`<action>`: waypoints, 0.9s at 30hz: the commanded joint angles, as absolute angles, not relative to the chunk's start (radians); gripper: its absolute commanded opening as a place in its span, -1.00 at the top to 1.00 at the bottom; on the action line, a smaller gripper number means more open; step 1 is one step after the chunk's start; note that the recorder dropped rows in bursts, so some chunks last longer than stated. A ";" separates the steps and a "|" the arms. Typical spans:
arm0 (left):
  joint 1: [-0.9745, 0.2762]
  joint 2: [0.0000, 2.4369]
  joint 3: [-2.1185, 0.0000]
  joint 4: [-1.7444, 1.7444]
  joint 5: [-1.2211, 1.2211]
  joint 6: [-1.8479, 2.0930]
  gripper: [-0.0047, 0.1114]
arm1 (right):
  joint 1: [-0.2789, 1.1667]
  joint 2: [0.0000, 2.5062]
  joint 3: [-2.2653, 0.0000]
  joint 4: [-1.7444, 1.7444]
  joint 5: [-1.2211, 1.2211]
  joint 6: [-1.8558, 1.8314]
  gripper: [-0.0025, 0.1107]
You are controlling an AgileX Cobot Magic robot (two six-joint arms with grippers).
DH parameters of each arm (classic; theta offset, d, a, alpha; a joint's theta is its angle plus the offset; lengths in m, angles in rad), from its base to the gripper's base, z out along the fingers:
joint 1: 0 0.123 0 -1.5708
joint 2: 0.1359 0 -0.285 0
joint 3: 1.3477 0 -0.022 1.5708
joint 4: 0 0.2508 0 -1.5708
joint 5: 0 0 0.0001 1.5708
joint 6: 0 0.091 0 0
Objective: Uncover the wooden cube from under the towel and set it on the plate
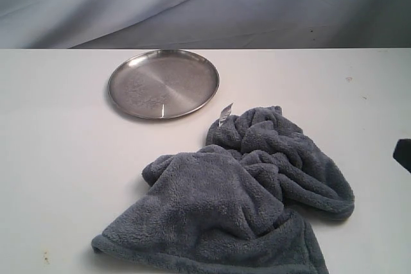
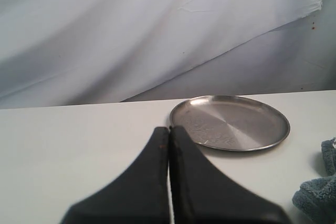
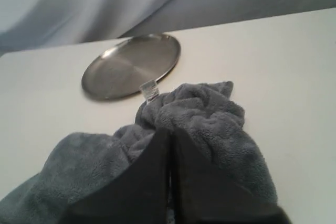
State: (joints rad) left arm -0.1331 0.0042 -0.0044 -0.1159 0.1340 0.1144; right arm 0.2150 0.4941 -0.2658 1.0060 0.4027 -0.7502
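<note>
On the white counter [image 1: 58,158] we count one plate [image 1: 163,84] and one crumpled towel [image 1: 237,203] just beside it, its white tag [image 1: 224,115] near the rim. The left tool [image 2: 169,129] and right tool [image 3: 169,130] are each pressed together, pinching nothing. We cannot see the wooden cube, and the towel's near edge is cut off.

You have on the bench:
1. One white table [image 1: 58,158], matte, with a few small specks.
2. One pale blue-grey backdrop sheet [image 1: 128,4], creased in long diagonal folds, behind the table's far edge.
</note>
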 commanded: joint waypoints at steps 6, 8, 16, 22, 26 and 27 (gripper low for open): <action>-0.138 0.000 0.000 -0.118 0.132 0.112 0.92 | 0.211 0.914 -0.551 1.051 0.528 -0.859 0.96; -0.138 0.000 0.000 -0.118 0.132 0.112 0.92 | 0.211 1.001 -0.608 1.036 0.554 -0.856 0.96; -0.138 0.000 0.000 -0.118 0.132 0.112 0.92 | 0.431 1.239 -0.807 0.686 0.523 -0.553 0.96; -0.138 0.000 0.000 -0.118 0.132 0.112 0.92 | 0.601 1.414 -0.944 0.402 0.502 -0.262 0.96; -0.138 0.000 0.000 -0.118 0.132 0.112 0.92 | 0.657 1.521 -1.019 0.293 0.517 -0.142 0.96; -0.138 0.000 0.000 -0.118 0.132 0.112 0.92 | 0.669 1.549 -1.043 0.260 0.530 -0.103 0.96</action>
State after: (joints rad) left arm -0.1331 0.0042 -0.0044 -0.1159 0.1340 0.1144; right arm 0.6395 1.4852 -0.9895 0.3538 0.5163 -0.1973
